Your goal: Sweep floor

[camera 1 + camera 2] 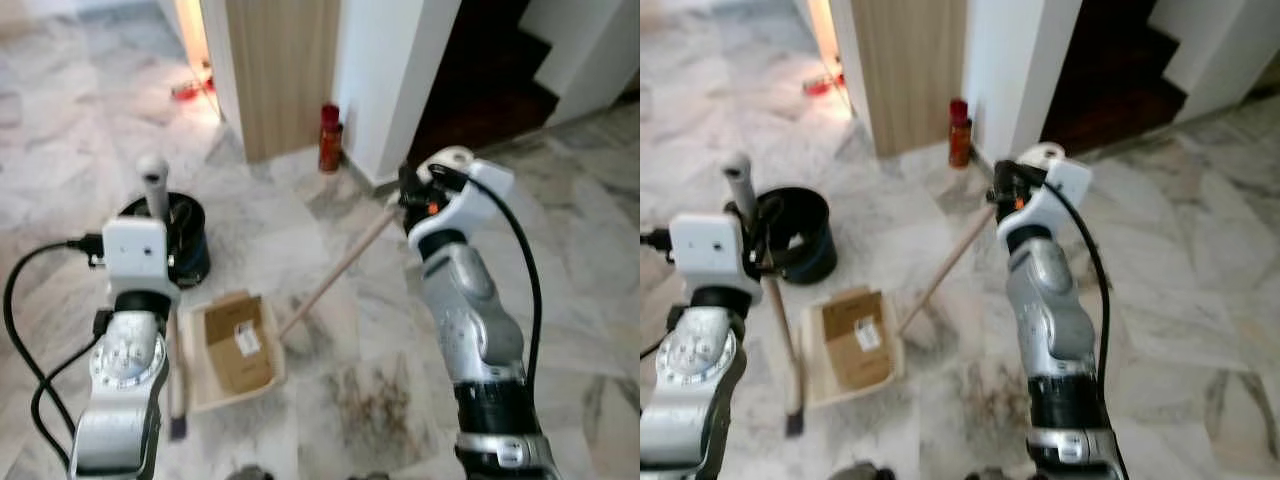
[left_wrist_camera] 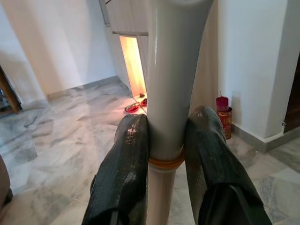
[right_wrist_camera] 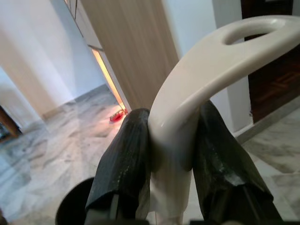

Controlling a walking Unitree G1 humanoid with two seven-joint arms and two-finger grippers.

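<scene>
- Left eye view: marble floor [image 1: 560, 300] with grey veins. Left gripper [image 1: 150, 205] raised at the left, clamped on the grey-topped upright handle of a broom; a dustpan [image 1: 232, 350], pale, resting on the floor just ahead of the left arm, a brown cardboard piece [image 1: 238, 343] lying inside it. Black bin [image 1: 175, 235] standing just behind the broom handle. Right gripper [image 1: 415, 195] raised at the right, clamped on the white looped grip of the dustpan [image 1: 340, 268], its pale wooden stick slanting down toward the dustpan's right side. Brownish dirt patch [image 1: 375, 400] on the floor between the two arms. Red bottle [image 1: 330, 138] upright against the white wall beside a wooden panel [image 1: 285, 70].
- Right eye view: same layout; right gripper's stick joined to the dustpan. Dark opening with steps [image 1: 1115, 70] beyond the white wall.
- Left wrist view: two black fingers [image 2: 124, 173] pressed tight on either side of the grey broom handle, just above an orange ring. Marble floor, glowing doorway and red bottle behind.
- Right wrist view: two black fingers [image 3: 126, 168] squeezed around the white dustpan grip, below its looped opening. Black bin rim low in the background, wooden panel beyond.
</scene>
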